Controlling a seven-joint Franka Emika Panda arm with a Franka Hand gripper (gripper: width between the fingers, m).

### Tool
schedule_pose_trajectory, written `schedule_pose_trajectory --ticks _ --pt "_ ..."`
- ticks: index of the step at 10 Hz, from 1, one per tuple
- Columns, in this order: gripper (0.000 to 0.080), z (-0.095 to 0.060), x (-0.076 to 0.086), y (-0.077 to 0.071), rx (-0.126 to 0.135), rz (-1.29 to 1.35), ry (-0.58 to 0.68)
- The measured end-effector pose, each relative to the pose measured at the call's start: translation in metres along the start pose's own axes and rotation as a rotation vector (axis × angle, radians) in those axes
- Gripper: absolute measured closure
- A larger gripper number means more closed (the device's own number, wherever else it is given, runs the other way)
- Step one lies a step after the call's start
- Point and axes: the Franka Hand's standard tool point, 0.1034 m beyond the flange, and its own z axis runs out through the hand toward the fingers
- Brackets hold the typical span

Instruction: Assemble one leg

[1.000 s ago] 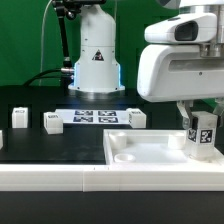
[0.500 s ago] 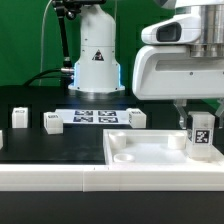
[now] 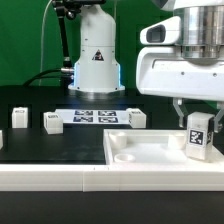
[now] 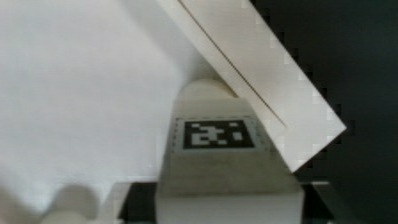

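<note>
My gripper (image 3: 196,122) is shut on a leg (image 3: 199,136), a small white post with a black-and-white tag on its face. I hold it upright over the right end of the large flat white panel (image 3: 140,152), near its recessed corner. In the wrist view the leg (image 4: 217,150) fills the middle, between my dark fingers (image 4: 135,200), with the panel (image 4: 80,90) below it and the panel's edge (image 4: 267,70) running diagonally. Whether the leg's lower end touches the panel is hidden.
Four more white legs stand on the black table at the exterior view's left and middle (image 3: 18,117) (image 3: 52,122) (image 3: 137,118). The marker board (image 3: 95,116) lies behind them, in front of the arm's white base (image 3: 96,62).
My gripper with the leg has turned; the leg now tilts a bit. The other parts have not moved.
</note>
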Motion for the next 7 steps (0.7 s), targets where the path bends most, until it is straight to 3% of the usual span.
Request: schedule_pose_trajectory --ticks 5,6,7 --pt "0.0509 0.0006 0.0018 0.0014 0.012 0.213 -0.008" --pt "0.0320 0.0007 0.0016 0.0012 0.013 0.198 -0.008" --pt "0.0320 0.0018 0.0001 0.0001 0.015 0.132 -0.008"
